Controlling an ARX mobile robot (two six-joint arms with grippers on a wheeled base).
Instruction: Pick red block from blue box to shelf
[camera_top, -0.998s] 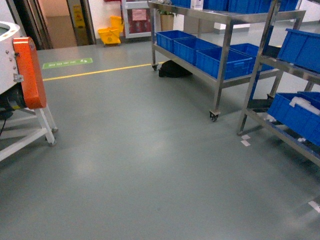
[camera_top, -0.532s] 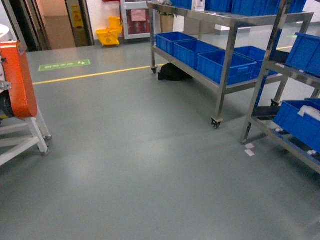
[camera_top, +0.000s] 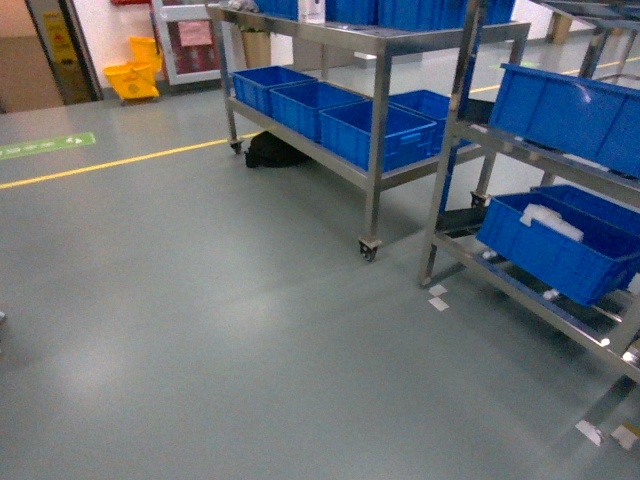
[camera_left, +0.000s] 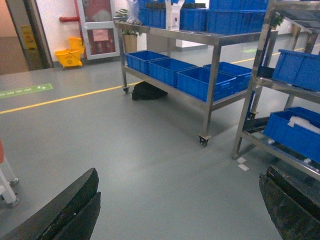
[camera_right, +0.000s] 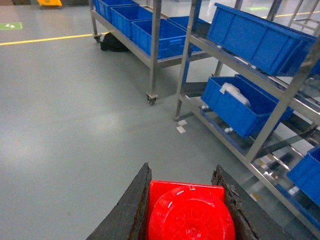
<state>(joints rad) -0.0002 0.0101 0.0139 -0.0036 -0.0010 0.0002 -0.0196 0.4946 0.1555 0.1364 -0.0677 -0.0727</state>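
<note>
**Block in hand, base facing the racks**

Right gripper (camera_right: 187, 210) is clamped on the red block (camera_right: 190, 215); both fingers press its sides, round stud facing the wrist cam. Held low over bare floor, so this looks like carry, not placement. Left gripper (camera_left: 175, 210) is wide open, holding nothing; only the two dark finger tips show at the frame's bottom corners, probably parked out of the way.

Blue box: several in every view. Pick appears done, drop-off remains.

Nearest shelf (camera_top: 455, 150) stands at right: steel posts, tilted tiers. A dark blue crate (camera_top: 555, 245) on the lower tier holds something white, can't tell what. Upper-tier crate (camera_top: 570, 105): contents hidden by its wall.

Further back, a wheeled rack (camera_top: 375, 120) has a row of blue crates (camera_top: 320, 115) on the lower tier; those look empty from here. A dark bag (camera_top: 270, 150) lies under it. Yellow mop bucket (camera_top: 132, 80) by the far wall.

Neither arm shows in the head view.
</note>
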